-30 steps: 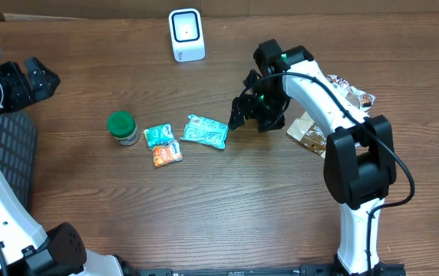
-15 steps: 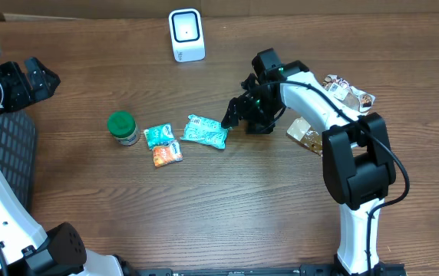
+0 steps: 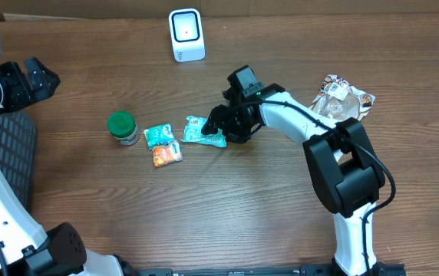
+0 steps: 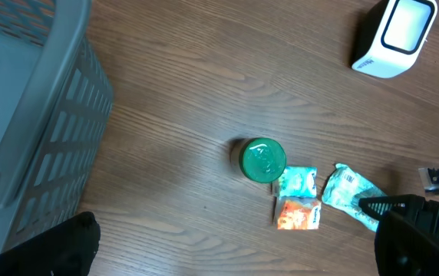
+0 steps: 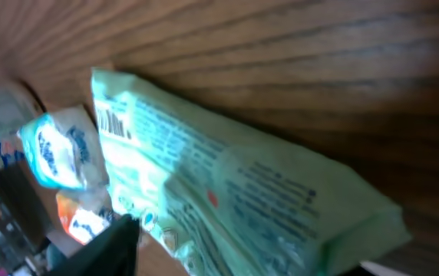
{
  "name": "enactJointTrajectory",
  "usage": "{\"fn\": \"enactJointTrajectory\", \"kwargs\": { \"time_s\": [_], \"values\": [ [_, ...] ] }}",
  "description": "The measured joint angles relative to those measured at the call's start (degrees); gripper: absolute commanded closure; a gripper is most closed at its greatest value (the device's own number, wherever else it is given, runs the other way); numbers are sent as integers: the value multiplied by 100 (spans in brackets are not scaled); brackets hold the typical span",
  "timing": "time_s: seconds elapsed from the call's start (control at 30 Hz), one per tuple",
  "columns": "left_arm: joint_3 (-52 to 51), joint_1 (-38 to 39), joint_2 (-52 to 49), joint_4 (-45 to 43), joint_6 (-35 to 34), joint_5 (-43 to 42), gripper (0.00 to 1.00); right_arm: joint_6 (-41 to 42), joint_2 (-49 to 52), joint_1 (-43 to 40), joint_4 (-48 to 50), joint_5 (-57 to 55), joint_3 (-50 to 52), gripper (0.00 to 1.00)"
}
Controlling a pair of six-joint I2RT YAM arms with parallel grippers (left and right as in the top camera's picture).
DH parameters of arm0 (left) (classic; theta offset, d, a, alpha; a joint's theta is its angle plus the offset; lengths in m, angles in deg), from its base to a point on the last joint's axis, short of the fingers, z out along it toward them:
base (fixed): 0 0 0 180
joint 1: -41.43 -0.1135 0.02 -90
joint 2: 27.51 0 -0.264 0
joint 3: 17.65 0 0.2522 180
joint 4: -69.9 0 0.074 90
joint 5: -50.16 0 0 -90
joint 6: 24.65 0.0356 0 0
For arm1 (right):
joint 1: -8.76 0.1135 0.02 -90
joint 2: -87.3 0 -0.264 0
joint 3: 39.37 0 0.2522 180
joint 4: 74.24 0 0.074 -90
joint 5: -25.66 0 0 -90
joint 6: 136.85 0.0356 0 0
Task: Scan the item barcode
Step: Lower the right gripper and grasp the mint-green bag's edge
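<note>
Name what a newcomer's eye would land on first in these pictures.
First comes the right arm's tool, bent down over the right end of a pale green packet in the middle of the table. Left of it lie a small teal packet, an orange packet and a green-lidded jar. A white scanner stands at the far edge.

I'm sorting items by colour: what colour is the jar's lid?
The lid is green, clearest in the left wrist view.
</note>
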Motion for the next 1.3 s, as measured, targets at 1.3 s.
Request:
{"fn": "enactJointTrajectory", "kwargs": {
  "time_s": [1.3],
  "values": [
    [0, 2, 0, 2, 0, 0, 0, -2258, -238, -638, -234, 439, 417, 90]
  ]
}}
